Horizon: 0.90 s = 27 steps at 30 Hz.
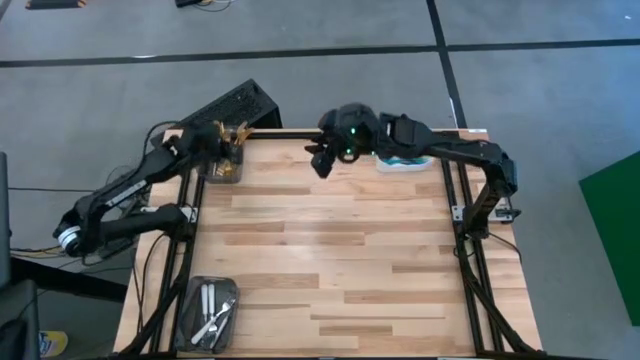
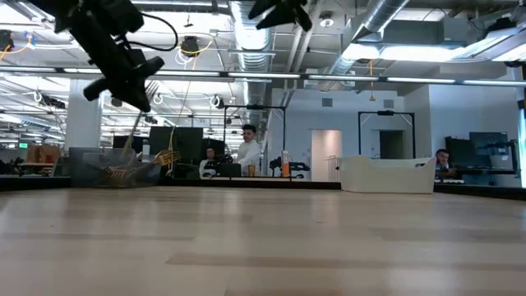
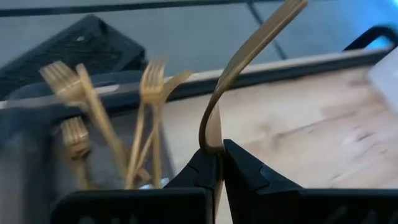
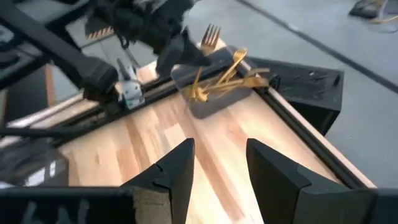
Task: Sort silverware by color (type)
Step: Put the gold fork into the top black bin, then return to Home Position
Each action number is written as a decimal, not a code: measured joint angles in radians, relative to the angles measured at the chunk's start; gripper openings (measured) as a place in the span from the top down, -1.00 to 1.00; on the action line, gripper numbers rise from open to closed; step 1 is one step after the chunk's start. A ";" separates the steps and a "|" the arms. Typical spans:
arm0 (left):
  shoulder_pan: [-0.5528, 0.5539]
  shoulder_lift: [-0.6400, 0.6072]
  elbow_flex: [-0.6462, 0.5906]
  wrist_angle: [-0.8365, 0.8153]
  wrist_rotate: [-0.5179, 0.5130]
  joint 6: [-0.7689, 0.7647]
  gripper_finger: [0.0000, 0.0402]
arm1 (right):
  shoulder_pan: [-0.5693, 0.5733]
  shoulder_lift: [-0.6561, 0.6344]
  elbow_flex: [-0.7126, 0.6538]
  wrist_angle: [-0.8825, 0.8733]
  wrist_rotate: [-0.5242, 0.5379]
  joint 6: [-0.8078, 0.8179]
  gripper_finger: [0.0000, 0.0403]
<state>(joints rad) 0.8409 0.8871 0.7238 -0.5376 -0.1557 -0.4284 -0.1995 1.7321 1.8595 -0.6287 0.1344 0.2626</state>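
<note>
Left gripper [image 3: 219, 163] is over the far-left corner of the table [image 1: 330, 260], fingers pinched tight on a gold fork [image 3: 239, 68], gripped low on the curved handle, the rest arcing up and away from the jaws. Right below and beside it sits the dark tray [image 1: 222, 168] holding the other gold forks [image 3: 146, 118], leaning loosely against each other, tines up; in the right wrist view that same pile [image 4: 221, 78] lies jumbled in the tray with the left arm over it and one fork's tines sticking up next to the gripper. Right gripper [image 4: 217, 165] hangs above the far middle of the table, fingers spread apart with nothing between them, only bare wood planks below. Just behind the right arm at the far edge is the white bin [image 1: 405, 163] with blue handles showing inside. Near-left corner has a second dark tray [image 1: 195, 300] with the silver/white utensils [image 1: 213, 315] lying in it. Low view shows the white bin [image 2: 388, 175] at the far right and the gold tray at the far left; people sit at desks in the room beyond.
</note>
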 joint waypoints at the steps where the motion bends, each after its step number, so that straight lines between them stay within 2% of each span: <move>1: 0.020 0.011 0.000 0.032 0.029 -0.002 1.00 | -0.013 0.000 0.000 -0.015 -0.022 -0.012 0.16; 5: 0.081 0.033 0.014 0.113 0.065 -0.014 1.00 | -0.056 0.000 0.000 -0.069 -0.032 -0.086 0.16; 9: 0.137 0.067 0.100 0.072 0.063 0.027 1.00 | -0.104 0.000 0.000 -0.059 -0.044 -0.140 0.16; 12: 0.167 0.111 0.156 0.036 0.042 0.085 1.00 | -0.151 0.006 0.000 -0.013 -0.094 -0.162 0.16; 16: 0.203 0.187 0.186 0.002 0.027 0.107 1.00 | -0.210 0.009 0.000 0.016 -0.173 -0.159 0.16; 19: 0.218 0.245 0.186 -0.037 0.027 0.092 0.99 | -0.235 0.008 0.000 0.010 -0.186 -0.159 0.16; 22: 0.218 0.286 0.186 -0.054 0.028 0.075 0.91 | -0.239 0.009 0.000 -0.014 -0.186 -0.159 0.15; 27: 0.217 0.309 0.186 -0.070 0.025 0.063 0.65 | -0.247 0.009 0.000 -0.072 -0.190 -0.158 0.16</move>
<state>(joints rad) 1.0584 1.1957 0.9100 -0.6072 -0.1303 -0.3656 -0.4461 1.7409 1.8595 -0.7007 -0.0560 0.1043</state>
